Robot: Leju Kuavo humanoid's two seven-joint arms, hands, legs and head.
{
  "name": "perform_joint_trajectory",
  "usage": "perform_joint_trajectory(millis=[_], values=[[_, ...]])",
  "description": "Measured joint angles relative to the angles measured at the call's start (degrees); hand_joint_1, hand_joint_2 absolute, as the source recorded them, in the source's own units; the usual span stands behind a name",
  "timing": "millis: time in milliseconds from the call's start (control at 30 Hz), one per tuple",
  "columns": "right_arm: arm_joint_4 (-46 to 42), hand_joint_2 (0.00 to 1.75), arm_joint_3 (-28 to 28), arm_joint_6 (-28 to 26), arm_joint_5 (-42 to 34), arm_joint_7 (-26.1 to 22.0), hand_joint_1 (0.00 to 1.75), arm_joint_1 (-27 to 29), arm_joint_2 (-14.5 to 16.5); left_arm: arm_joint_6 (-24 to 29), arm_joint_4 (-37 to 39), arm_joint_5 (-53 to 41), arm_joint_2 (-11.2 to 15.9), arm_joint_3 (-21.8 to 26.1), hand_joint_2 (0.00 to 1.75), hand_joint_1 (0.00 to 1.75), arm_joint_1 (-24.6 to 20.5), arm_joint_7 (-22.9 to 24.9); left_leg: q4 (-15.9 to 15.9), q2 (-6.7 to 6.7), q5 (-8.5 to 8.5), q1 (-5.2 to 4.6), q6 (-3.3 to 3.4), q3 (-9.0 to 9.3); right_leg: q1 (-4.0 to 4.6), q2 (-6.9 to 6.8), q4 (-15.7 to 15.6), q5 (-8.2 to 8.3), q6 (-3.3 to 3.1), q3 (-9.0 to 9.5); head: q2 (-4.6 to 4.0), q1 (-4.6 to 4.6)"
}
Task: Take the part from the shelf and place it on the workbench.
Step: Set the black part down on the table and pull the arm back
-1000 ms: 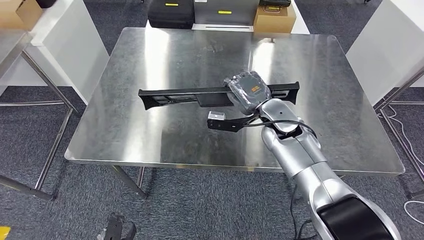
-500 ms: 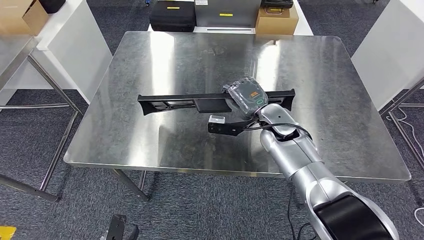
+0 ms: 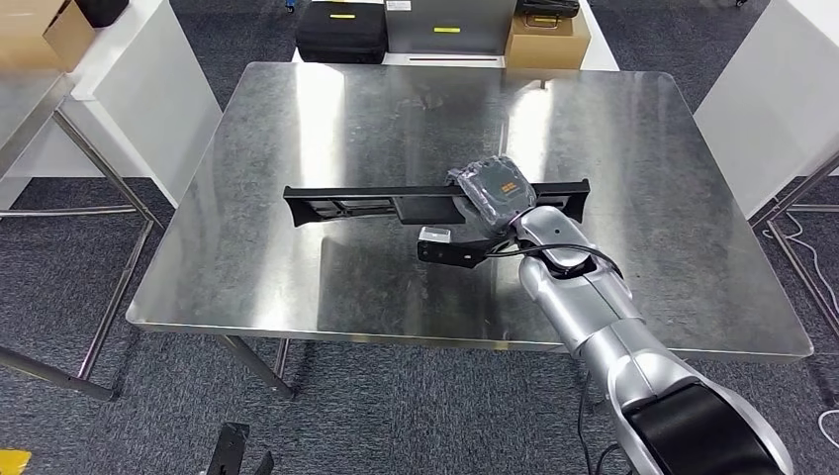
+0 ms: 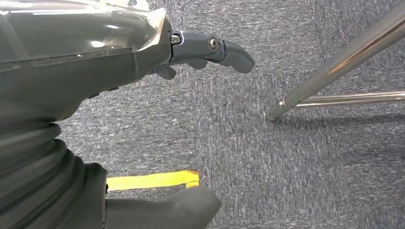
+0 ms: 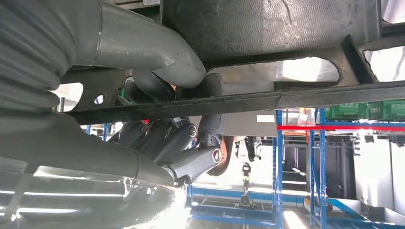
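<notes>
My right hand (image 3: 492,191) has its fingers (image 5: 191,164) clamped on the long black plastic slotted part (image 3: 366,202), held level over mid polished steel bench (image 3: 297,119), gripped off-centre. Left hand (image 4: 95,52) hangs over the carpet, its fingers apart, holding nothing.

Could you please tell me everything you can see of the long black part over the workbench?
The black part is a long, slim bar, seemingly moulded plastic, with flared ends, slot cut-outs and a solid block near its middle. It lies level, crosswise over the steel workbench. The right hand grips it right of centre; the right wrist view shows fingers wrapped round its rail.
</notes>
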Motion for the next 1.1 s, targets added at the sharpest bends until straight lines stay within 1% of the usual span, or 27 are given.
perform_joint_trajectory(millis=[100,167,267,333,400,433,467,533,567,600,633,667,700,733,767,800,833,867,900,933,967,1000,1033,1067,1100], values=[[0.00,1.75,0.00,0.02,-0.01,0.02,1.62,0.01,-0.08,0.06,-0.01,-0.45,0.16,-0.01,1.75,0.00,-0.02,0.10,0.19,-0.02,-0.08,-0.22,0.11,-0.06,-0.22,-0.01,-0.04,0.01,0.02,0.04,0.00,-0.02],[0.00,1.75,0.00,0.02,-0.02,0.02,1.62,0.05,-0.10,0.09,-0.01,-0.67,0.33,-0.01,1.75,0.00,-0.02,0.16,0.45,-0.03,-0.27,-0.31,0.35,-0.15,-0.46,-0.01,-0.06,0.00,0.06,0.10,0.00,-0.02],[0.00,1.75,0.00,0.03,-0.05,0.02,1.62,0.07,-0.11,0.13,-0.01,-0.89,0.56,-0.01,1.75,0.00,-0.06,0.16,0.63,-0.02,-0.50,-0.43,0.72,-0.22,-0.60,0.01,-0.17,0.00,0.11,0.17,0.00,-0.02],[0.00,1.75,-0.01,0.04,-0.07,0.02,1.62,0.06,-0.13,0.17,-0.01,-1.04,0.66,-0.02,1.75,0.00,-0.12,0.16,0.35,0.03,-0.66,-0.56,1.22,-0.12,-0.47,0.05,0.03,0.26,0.49,0.45,0.00,0.00],[0.00,1.75,-0.02,0.05,-0.07,0.02,1.62,0.02,-0.15,0.17,-0.01,-1.10,0.68,-0.04,1.75,0.00,-0.17,0.15,-0.30,0.14,-0.65,-0.37,1.90,0.62,-0.25,0.04,0.91,-0.04,0.87,0.30,0.00,0.03],[0.00,1.75,-0.02,0.06,-0.08,0.02,1.62,-0.08,-0.16,0.17,-0.01,-1.11,0.70,-0.05,1.75,0.00,-0.22,0.16,-0.50,0.20,-0.66,-0.25,2.21,1.06,-0.24,0.01,2.20,-0.73,0.86,-0.35,0.00,0.09],[0.00,1.75,-0.02,0.07,-0.09,0.02,1.62,-0.16,-0.18,0.14,-0.01,-1.11,0.72,-0.05,1.75,0.00,-0.27,0.16,-0.67,0.24,-0.65,-0.13,2.39,1.40,-0.30,-0.02,4.67,-1.85,0.77,-1.68,0.00,0.15],[0.00,1.75,-0.02,0.08,-0.10,0.02,1.62,-0.12,-0.22,0.08,-0.01,-1.15,0.72,-0.06,1.75,0.00,-0.34,0.17,-0.68,0.28,-0.93,-0.10,2.58,1.76,-0.44,-0.03,12.20,-4.53,0.80,-5.68,0.00,0.28],[0.00,1.75,-0.02,0.08,-0.10,0.03,1.62,0.08,-0.26,0.03,-0.01,-1.16,0.67,-0.07,1.75,0.00,-0.32,0.17,-0.67,0.27,-1.15,-0.08,2.54,2.00,-0.52,-0.03,15.29,-5.39,1.00,-7.55,0.00,0.30],[0.00,1.75,-0.02,0.08,-0.10,0.04,1.62,0.30,-0.31,-0.01,-0.01,-1.17,0.62,-0.08,1.75,0.00,-0.30,0.17,-0.65,0.20,-1.43,-0.03,2.41,2.33,-0.60,-0.04,16.58,-5.44,1.32,-8.58,0.00,0.34],[0.00,1.75,-0.02,0.08,-0.09,0.05,1.62,0.46,-0.38,-0.05,-0.01,-1.17,0.58,-0.08,1.75,0.00,-0.27,0.17,-0.62,0.10,-1.79,0.08,2.17,2.76,-0.73,-0.05,15.35,-4.40,1.75,-8.41,0.00,0.38],[0.00,1.75,-0.02,0.08,-0.09,0.06,1.62,0.53,-0.45,-0.08,-0.01,-1.17,0.55,-0.08,1.75,0.00,-0.26,0.17,-0.60,0.02,-2.27,0.24,1.85,3.30,-0.89,-0.09,12.00,-2.49,2.22,-7.24,0.00,0.41],[0.01,1.75,-0.02,0.08,-0.09,0.06,1.62,0.52,-0.55,-0.10,-0.01,-1.19,0.56,-0.08,1.75,0.00,-0.25,0.17,-0.59,-0.03,-2.82,0.36,1.47,3.80,-1.06,-0.21,7.56,-0.28,2.68,-5.57,0.00,0.53],[0.02,1.75,-0.02,0.08,-0.08,0.07,1.62,0.47,-0.63,-0.10,-0.01,-1.21,0.57,-0.08,1.75,0.00,-0.27,0.16,-0.55,-0.03,-3.38,0.41,1.02,4.23,-0.99,-0.27,3.65,1.02,2.65,-4.06,0.00,0.64],[0.03,1.75,-0.01,0.08,-0.08,0.08,1.62,0.42,-0.66,-0.10,-0.01,-1.23,0.58,-0.09,1.75,0.00,-0.30,0.16,-0.57,0.01,-3.89,0.40,0.57,4.47,-0.84,-0.32,1.03,1.66,2.16,-2.85,0.00,0.72],[0.03,1.75,-0.01,0.08,-0.07,0.09,1.62,0.42,-0.67,-0.08,-0.01,-1.28,0.60,-0.10,1.75,0.00,-0.34,0.15,-0.52,0.06,-4.26,0.37,0.15,4.69,-0.67,-0.31,-0.19,1.56,1.31,-2.25,0.00,0.70],[0.02,1.75,-0.02,0.07,-0.05,0.12,1.62,0.41,-0.68,-0.02,-0.01,-1.34,0.59,-0.11,1.75,0.00,-0.37,0.14,-0.44,0.10,-4.47,0.37,-0.17,4.92,-0.42,-0.22,-0.34,0.92,0.22,-1.92,0.00,0.65],[0.00,1.75,-0.07,0.06,-0.05,0.16,1.62,0.39,-0.70,0.03,-0.02,-1.41,0.60,-0.13,1.75,0.00,-0.41,0.14,-0.20,0.15,-4.61,0.47,-0.43,5.01,-0.51,-0.18,-0.34,0.72,-0.62,-1.37,0.00,0.56],[-0.01,1.75,-0.11,0.05,-0.04,0.19,1.62,0.33,-0.78,0.09,-0.04,-1.52,0.61,-0.14,1.75,0.00,-0.42,0.11,0.72,0.27,-4.48,0.60,-0.67,4.75,-0.61,-0.08,-0.44,0.42,-1.27,-0.85,0.00,0.49],[-0.01,1.75,-0.15,0.04,-0.03,0.21,1.62,0.25,-0.86,0.14,-0.06,-1.61,0.61,-0.15,1.75,0.00,-0.45,0.08,2.52,0.42,-4.21,0.71,-0.92,3.81,-0.69,-0.04,-0.56,0.03,-1.82,-0.11,0.00,0.45],[-0.01,1.75,-0.18,0.04,-0.03,0.22,1.62,0.24,-0.89,0.16,-0.08,-1.68,0.61,-0.17,1.75,0.00,-0.45,0.05,5.49,0.59,-4.07,0.84,-1.26,1.99,-0.79,0.02,-0.80,-0.42,-2.22,0.79,0.00,0.39],[0.03,1.75,-0.18,0.04,-0.03,0.21,1.62,0.42,-0.92,0.19,-0.09,-1.74,0.59,-0.19,1.75,0.00,-0.40,0.03,9.14,0.77,-4.41,0.90,-1.61,-0.44,-0.77,0.08,-1.11,-0.98,-2.51,1.69,0.00,0.34],[0.09,1.75,-0.17,0.04,-0.04,0.21,1.62,0.79,-0.95,0.20,-0.09,-1.76,0.57,-0.20,1.75,0.00,-0.31,0.02,12.64,0.86,-5.55,0.94,-1.90,-3.01,-0.75,0.10,-1.42,-1.61,-2.65,2.72,0.00,0.31],[0.17,1.75,-0.17,0.04,-0.04,0.21,1.62,1.33,-0.99,0.22,-0.09,-1.78,0.56,-0.20,1.75,0.00,-0.16,0.02,15.17,0.91,-7.39,0.96,-2.07,-5.44,-0.71,0.14,-1.76,-2.34,-2.65,3.94,0.00,0.33],[0.25,1.75,-0.17,0.04,-0.04,0.21,1.62,1.87,-1.04,0.25,-0.08,-1.79,0.56,-0.20,1.75,0.00,-0.01,0.03,16.09,0.93,-9.40,0.94,-2.05,-7.26,-0.68,0.20,-2.02,-3.00,-2.56,5.22,0.00,0.32]])
